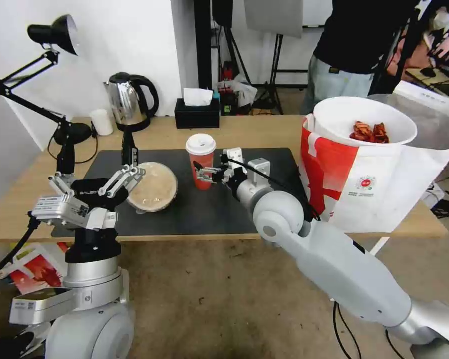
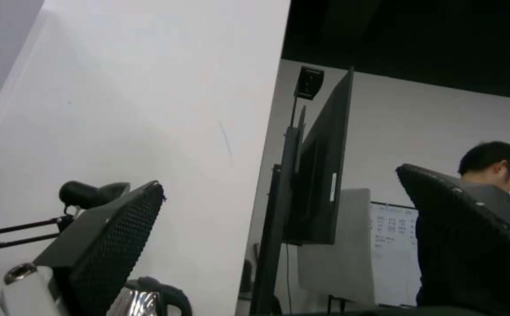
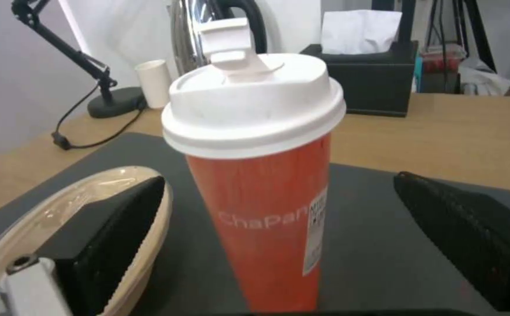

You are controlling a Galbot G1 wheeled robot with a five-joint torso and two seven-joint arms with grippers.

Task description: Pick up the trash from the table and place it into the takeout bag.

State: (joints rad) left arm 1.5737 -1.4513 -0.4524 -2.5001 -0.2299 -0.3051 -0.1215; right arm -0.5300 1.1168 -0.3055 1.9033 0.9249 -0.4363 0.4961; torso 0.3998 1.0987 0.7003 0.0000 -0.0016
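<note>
The red white-lidded cup stands upright on the dark grey mat in the middle of the table. My right gripper is open with one finger on each side of the cup, and gaps show on both sides. The round beige lidded bowl lies on the mat left of the cup. Just left of that bowl my left gripper is open, points upward and holds nothing. The white bowl of red crayfish shells rests in the mouth of the red-and-white takeout bag at the table's right end.
Along the table's back edge stand a steel kettle, a black tissue box and a small white cup. A black desk lamp has its base at the back left. A person stands behind the bag.
</note>
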